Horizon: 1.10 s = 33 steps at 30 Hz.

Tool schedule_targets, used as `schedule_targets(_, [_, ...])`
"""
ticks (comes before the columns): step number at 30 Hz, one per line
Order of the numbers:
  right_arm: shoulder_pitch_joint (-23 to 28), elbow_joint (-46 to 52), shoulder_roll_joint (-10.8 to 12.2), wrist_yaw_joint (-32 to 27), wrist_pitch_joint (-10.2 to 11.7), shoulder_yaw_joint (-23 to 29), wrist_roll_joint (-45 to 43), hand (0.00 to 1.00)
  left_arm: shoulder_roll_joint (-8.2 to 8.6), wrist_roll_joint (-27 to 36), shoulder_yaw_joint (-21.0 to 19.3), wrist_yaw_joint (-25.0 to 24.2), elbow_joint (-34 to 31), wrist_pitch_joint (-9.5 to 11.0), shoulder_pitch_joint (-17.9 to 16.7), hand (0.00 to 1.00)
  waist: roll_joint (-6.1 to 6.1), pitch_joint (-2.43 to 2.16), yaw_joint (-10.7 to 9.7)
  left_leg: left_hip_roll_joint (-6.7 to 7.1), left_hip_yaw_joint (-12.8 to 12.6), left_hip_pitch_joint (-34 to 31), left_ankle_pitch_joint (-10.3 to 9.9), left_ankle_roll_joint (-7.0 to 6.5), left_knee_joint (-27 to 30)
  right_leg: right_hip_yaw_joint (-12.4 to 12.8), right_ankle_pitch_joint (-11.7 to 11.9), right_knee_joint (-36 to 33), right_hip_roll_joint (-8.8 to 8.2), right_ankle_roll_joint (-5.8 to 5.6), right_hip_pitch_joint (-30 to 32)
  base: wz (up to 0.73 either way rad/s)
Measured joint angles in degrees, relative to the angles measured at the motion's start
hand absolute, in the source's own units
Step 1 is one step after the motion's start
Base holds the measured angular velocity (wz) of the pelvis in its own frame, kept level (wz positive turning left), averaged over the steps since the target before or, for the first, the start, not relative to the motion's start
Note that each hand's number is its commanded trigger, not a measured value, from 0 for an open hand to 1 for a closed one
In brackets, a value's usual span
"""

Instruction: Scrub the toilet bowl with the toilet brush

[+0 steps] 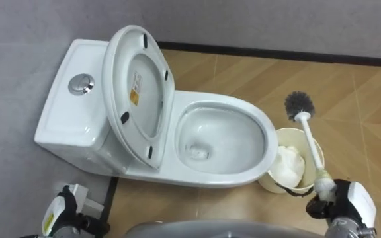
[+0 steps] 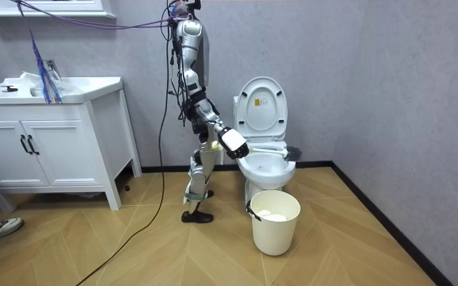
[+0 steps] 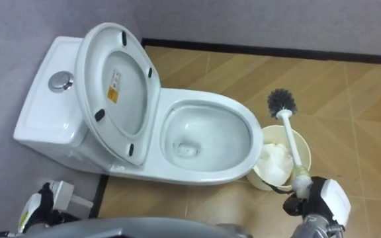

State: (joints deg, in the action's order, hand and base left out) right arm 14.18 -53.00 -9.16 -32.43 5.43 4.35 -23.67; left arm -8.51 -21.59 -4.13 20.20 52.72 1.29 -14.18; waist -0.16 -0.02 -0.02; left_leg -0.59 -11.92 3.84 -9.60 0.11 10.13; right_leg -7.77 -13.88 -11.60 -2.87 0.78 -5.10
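The robot stands beside the open toilet (image 2: 264, 165).

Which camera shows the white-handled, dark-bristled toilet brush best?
Left eye view: the white-handled toilet brush shows whole, bristles up, gripped by the right hand. The right eye view nearly matches; the room view shows it far off.

Bathroom: toilet (image 2: 265, 135), sink cabinet (image 2: 50, 139).

The robot is tall and thin, silver-grey with black joints and black feet. Its right hand (image 1: 323, 206) is black with a smooth white box behind it — the left hand (image 1: 63, 213) is black too, with a yellow mark. Dark cables hang from its back.
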Motion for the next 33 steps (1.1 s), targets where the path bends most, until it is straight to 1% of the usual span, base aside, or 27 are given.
schedule_targets(1, [0.2, -0.1, 0.5, -0.5, 0.0, 1.0, 0.6, 1.00, 0.21, 0.2, -0.3, 0.0, 0.4, 0.0, 0.1, 0.00, 0.07, -0.05, -0.7, 0.03, 0.0, 0.2, 0.0, 0.00, -0.2, 0.1, 0.0, 0.0, 0.01, -0.01, 0.0, -0.04])
schedule_targets(3, [0.6, -0.3, 0.7, -1.1, 0.0, 1.5, 1.8, 1.00, 0.22, 0.1, -0.3, -0.2, 1.1, 0.1, 0.1, 0.00, 0.23, -0.12, -1.4, 0.04, -0.3, 0.8, 0.0, 0.00, -1.0, 0.3, 0.1, 0.0, 0.11, -0.04, -0.2, -0.05])
schedule_targets(7, [0.8, -2.7, 0.7, -2.1, 0.0, 1.6, 3.6, 1.00, 0.19, -0.4, -0.3, -0.5, 3.4, 0.1, 0.0, 0.00, 0.17, -0.09, -1.6, 0.02, -0.1, 1.9, -0.1, 0.16, -1.1, 0.5, 0.1, 0.1, 0.13, -0.06, -1.1, -0.07])
schedule_targets(9, [0.7, -4.6, 0.7, -2.5, 0.0, 1.6, 4.3, 0.00, 0.19, -0.4, -0.3, -0.5, 3.8, 0.1, 0.0, 0.00, 0.25, -0.08, -1.8, -0.01, -0.1, 1.8, -0.2, 0.18, -1.1, 0.3, 0.1, 0.1, 0.12, -0.06, -1.1, 0.07])
schedule_targets(13, [1.0, -4.9, 1.1, -2.5, 0.0, 2.6, 5.2, 0.00, 0.20, -0.4, -0.3, -0.5, 3.8, 0.1, -0.7, 0.00, 0.51, -0.08, -1.8, -0.12, -0.3, 1.8, -0.3, 0.15, -1.1, 0.4, 0.1, 0.5, 0.05, -0.16, -1.0, 0.03])
schedule_targets(17, [1.0, -5.5, 1.2, -2.5, 0.0, 2.7, 5.4, 0.00, 0.21, -0.5, -0.3, -0.5, 3.9, -0.1, -1.1, 0.00, 0.71, -0.03, -1.7, -0.48, 0.1, 1.7, -1.0, 0.14, -1.2, 0.6, 0.4, 0.8, 0.79, -0.34, -1.0, 0.02])
schedule_targets(22, [0.6, -6.7, 1.3, -2.5, -0.1, 2.6, 5.4, 0.00, 0.22, -0.5, -0.1, -0.4, 4.2, -0.6, -1.7, 0.00, 0.87, -0.06, -1.7, -0.47, 0.1, 1.7, -1.0, 0.13, -1.3, 0.5, 0.6, 1.0, 0.78, -0.30, -1.1, -0.01])
schedule_targets(23, [0.2, -7.7, 1.3, -2.4, -0.6, 2.5, 5.4, 0.00, 0.25, -0.5, -0.1, -0.4, 4.3, -0.6, -1.6, 0.00, 0.96, -0.05, -1.7, -0.47, 0.1, 1.7, -1.0, 0.13, -1.4, 0.4, 0.6, 1.0, 0.77, -0.29, -1.1, 0.00])
schedule_targets(27, [0.2, -9.3, 1.3, -2.3, -0.5, 2.5, 5.3, 0.00, 0.26, -0.5, -0.1, -0.7, 5.3, -0.5, -1.4, 0.00, 1.48, -0.04, -1.4, -0.46, 0.0, 2.0, -0.9, 0.13, -1.3, 0.6, 0.6, 1.2, 0.80, -0.28, -1.3, 0.00])
schedule_targets(33, [-0.3, -9.3, 1.3, -2.3, 0.3, 2.5, 5.1, 0.00, 0.28, -0.4, -0.1, -1.9, 7.1, -0.2, -0.5, 0.00, 1.21, 0.07, -1.3, -0.46, 0.0, 2.8, -1.0, 0.14, -1.3, 1.1, 0.7, 2.0, 0.90, -0.21, -2.3, -0.03])
